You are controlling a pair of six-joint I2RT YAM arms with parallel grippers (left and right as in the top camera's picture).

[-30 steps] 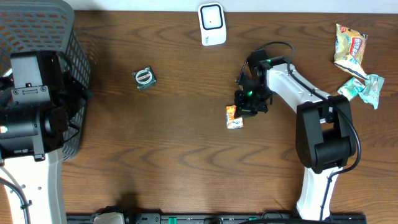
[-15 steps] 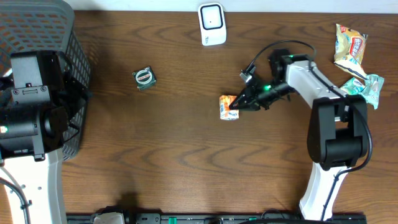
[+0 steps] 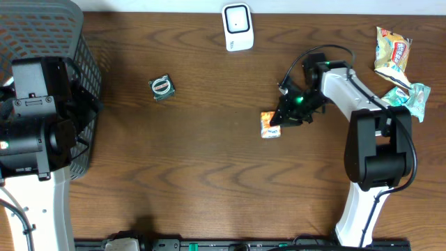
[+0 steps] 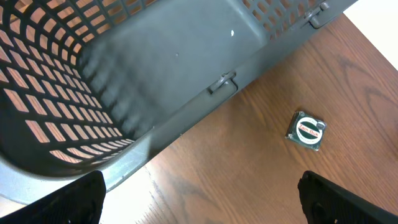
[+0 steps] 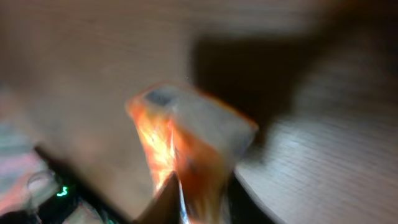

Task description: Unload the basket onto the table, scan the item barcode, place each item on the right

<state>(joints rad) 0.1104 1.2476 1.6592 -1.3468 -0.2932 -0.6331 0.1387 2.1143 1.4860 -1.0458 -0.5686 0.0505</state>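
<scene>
**rigwatcher:** ok what am I looking at here? Biggest stuff first pls.

**benchgoblin:** The brown wooden worktop (image 3: 195, 181) is filling the whole overhead view. A dark slatted basket (image 3: 49, 24) is sitting at its far left corner, and the left arm (image 3: 31, 132) is hanging right over it. The right arm (image 3: 366, 150) is standing at the right side and reaching in toward the middle.

**rigwatcher:** and the tools?

**benchgoblin:** The left tool (image 4: 200, 202) is hovering with its fingers spread wide apart and nothing between them (you're only seeing two dark tips in the bottom corners of its wrist view). The right tool (image 3: 280, 118) is pointing down-left with its tip right at the orange packet (image 3: 269, 126). Its wrist view is smearing badly, so I can't tell whether the fingers are clamping the packet or standing slightly apart.

**rigwatcher:** where's the packet vs the scanner?

**benchgoblin:** It's showing a bit right of centre, well apart from the white scanner (image 3: 237, 26), which is standing at the far edge. I can't tell if the packet is resting on the wood or lifted off it. A yellow snack bag (image 3: 392, 50) and a pale green wrapper (image 3: 410, 99) are lying at the right edge, just beside each other. A small dark pack (image 3: 162, 86) with a round label is lying alone between the basket and the middle.
</scene>
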